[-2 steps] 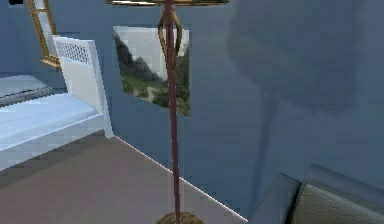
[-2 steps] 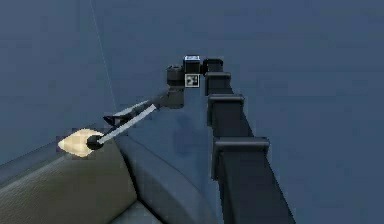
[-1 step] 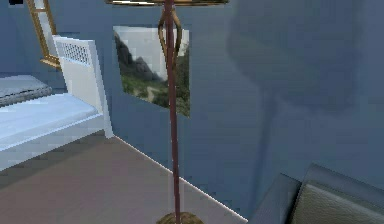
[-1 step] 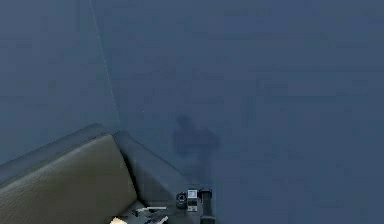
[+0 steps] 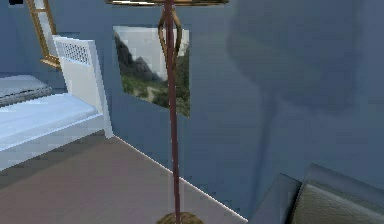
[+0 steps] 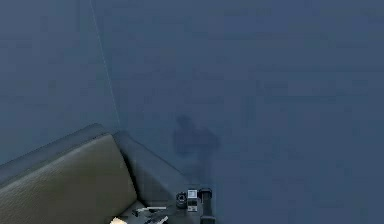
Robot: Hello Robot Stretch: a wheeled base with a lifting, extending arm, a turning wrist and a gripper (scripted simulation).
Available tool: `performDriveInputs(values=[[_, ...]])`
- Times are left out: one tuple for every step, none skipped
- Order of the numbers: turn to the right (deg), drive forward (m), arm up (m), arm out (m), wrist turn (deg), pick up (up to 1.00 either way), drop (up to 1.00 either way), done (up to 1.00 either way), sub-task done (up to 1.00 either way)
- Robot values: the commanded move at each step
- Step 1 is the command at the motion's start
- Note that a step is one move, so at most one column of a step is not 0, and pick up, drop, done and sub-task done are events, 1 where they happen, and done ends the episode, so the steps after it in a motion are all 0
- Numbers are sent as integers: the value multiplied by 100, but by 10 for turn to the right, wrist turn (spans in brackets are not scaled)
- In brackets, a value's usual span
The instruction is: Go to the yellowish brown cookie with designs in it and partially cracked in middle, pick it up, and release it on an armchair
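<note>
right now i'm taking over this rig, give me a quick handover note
Gripper: low in the arm side view, seen against the armchair. Cannot tell whether it holds anything.
Cookie: not confirmed. A small pale scrap sits by the fingers, too small to name.
Done: the robot stands beside the armchair, with the arm reaching toward its seat.
Left: confirm the cookie, then release it on the seat.
Ahead: a floor lamp stands close, with a bed beyond.
</note>
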Motion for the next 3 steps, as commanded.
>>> performDriveInputs(values=[[0,0,0,0,0,0,100,0,0],[0,0,10,0,0,0,0,0,0],[0,0,0,-8,0,0,0,0,0]])
